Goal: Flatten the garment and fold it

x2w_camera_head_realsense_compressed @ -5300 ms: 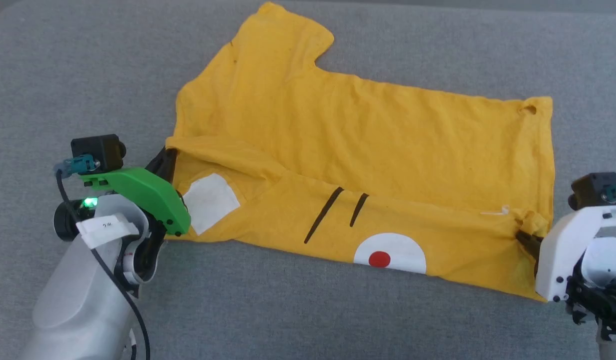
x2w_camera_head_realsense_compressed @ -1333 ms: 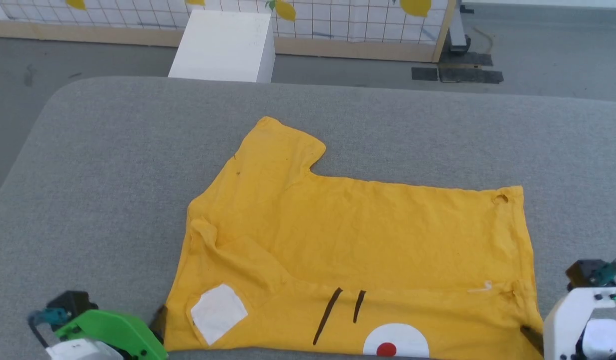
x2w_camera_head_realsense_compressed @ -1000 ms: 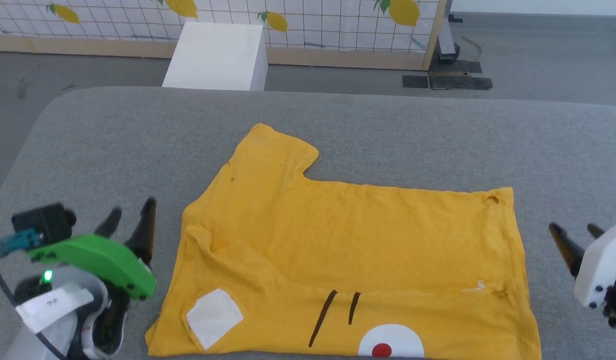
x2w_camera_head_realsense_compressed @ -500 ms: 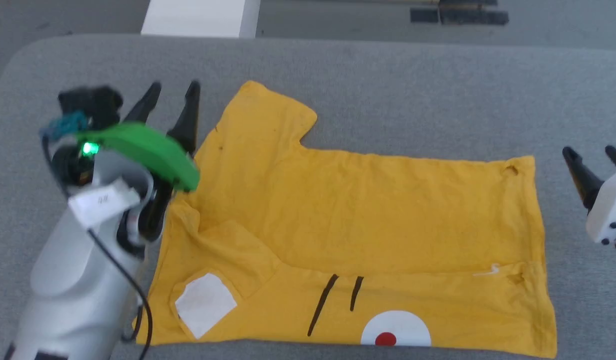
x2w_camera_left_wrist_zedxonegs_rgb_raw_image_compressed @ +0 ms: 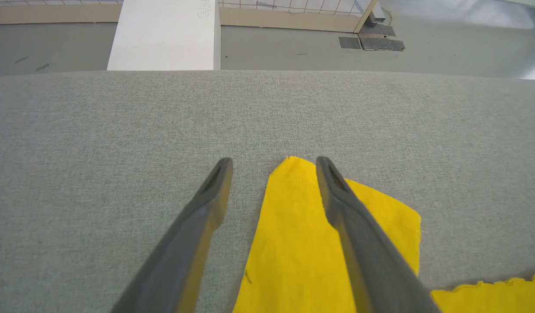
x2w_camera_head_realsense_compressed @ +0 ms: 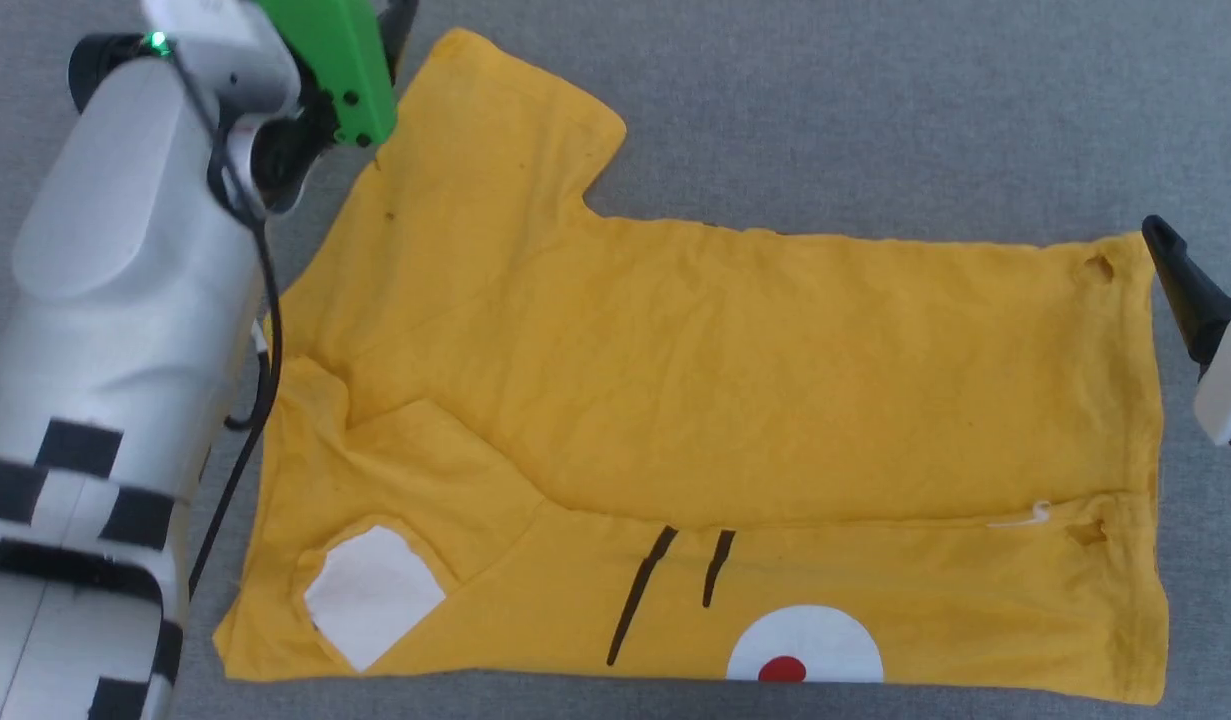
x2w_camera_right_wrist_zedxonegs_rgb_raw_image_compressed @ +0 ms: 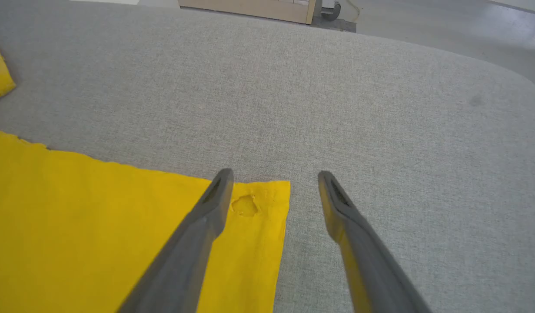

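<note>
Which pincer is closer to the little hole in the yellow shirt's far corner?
Right. The right pincer straddles the shirt edge there, one finger beside the hole. The left pincer is at the other end, over the far sleeve tip.

- One garment (x2w_camera_head_realsense_compressed: 775, 400) is counted (spread on one grey surface (x2w_camera_head_realsense_compressed: 875, 100)).
- Two grippers are counted, the left gripper (x2w_camera_left_wrist_zedxonegs_rgb_raw_image_compressed: 274, 161) and the right gripper (x2w_camera_right_wrist_zedxonegs_rgb_raw_image_compressed: 274, 174), with two fingers (x2w_camera_left_wrist_zedxonegs_rgb_raw_image_compressed: 197, 226) each.
- Two black stripes (x2w_camera_head_realsense_compressed: 640, 595), one white patch (x2w_camera_head_realsense_compressed: 373, 595) and one red dot (x2w_camera_head_realsense_compressed: 783, 668) are counted in the print.
- One white box (x2w_camera_left_wrist_zedxonegs_rgb_raw_image_compressed: 163, 34) is counted.
</note>
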Available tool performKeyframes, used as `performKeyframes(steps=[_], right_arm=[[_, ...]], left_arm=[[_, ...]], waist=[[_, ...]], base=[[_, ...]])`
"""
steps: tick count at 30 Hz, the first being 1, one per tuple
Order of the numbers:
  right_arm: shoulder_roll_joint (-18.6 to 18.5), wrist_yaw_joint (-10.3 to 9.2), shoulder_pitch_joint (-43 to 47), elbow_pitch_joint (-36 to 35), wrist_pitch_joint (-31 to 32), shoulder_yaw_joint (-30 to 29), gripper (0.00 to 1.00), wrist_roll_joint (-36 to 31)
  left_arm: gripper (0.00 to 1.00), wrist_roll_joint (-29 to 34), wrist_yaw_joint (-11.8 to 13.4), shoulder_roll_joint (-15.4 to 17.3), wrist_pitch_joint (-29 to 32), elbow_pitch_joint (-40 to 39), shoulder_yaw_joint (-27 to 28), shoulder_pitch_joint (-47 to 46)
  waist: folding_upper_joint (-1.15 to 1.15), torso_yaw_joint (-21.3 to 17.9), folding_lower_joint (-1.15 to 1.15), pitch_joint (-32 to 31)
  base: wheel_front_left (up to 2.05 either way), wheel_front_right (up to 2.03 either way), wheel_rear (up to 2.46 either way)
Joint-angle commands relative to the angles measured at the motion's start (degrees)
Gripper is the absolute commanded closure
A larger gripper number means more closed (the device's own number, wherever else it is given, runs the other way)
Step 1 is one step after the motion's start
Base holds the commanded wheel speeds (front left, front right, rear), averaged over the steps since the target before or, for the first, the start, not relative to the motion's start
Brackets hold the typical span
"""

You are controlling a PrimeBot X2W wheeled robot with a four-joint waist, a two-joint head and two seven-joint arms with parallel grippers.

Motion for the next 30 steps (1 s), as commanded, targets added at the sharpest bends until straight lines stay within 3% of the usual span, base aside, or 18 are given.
performKeyframes(steps=[1,10,16,17,18,19,30], right_arm=[[0.2,-0.09,0.3,-0.8,0.5,0.0,0.00,0.1],[0.7,-0.09,2.0,-4.5,1.8,-1.4,0.00,-0.1],[1.0,-0.09,1.9,-5.9,2.2,-1.9,0.00,-0.1],[1.0,-0.09,1.9,-6.0,2.3,-1.9,0.00,-0.1],[1.0,-0.09,1.8,-6.1,2.3,-1.9,0.00,-0.1],[1.1,-0.09,1.7,-6.1,2.3,-1.9,0.00,-0.1],[0.1,-0.09,1.1,-4.5,3.0,-1.7,0.00,-0.6]], left_arm=[[0.00,0.4,-0.1,-0.4,1.8,1.3,-0.6,-1.9],[0.00,0.5,1.1,-2.0,14.1,8.4,-4.2,-6.4],[0.00,1.6,2.4,-2.3,18.4,11.2,-6.6,-5.1],[0.15,1.3,2.5,-2.4,18.7,11.5,-6.5,-4.9],[0.65,0.9,2.6,-2.6,18.6,11.5,-6.3,-4.6],[1.00,0.5,2.5,-2.7,18.5,11.6,-6.1,-4.4],[1.00,-5.3,0.3,-3.6,9.7,8.9,0.1,-3.7]], waist=[[0.00,-1.3,-0.01,2.9],[0.00,-2.4,-0.01,6.2],[0.00,-2.2,-0.01,7.4],[0.00,-2.2,-0.01,7.5],[0.00,-2.1,-0.01,7.5],[0.00,-2.1,-0.01,7.5],[0.00,-0.3,-0.01,3.7]], base=[[0.00,0.00,0.00],[0.00,0.00,0.00],[0.00,0.00,0.00],[0.00,0.00,0.00],[0.00,0.00,0.00],[0.00,0.00,0.00],[0.00,0.00,0.00]])
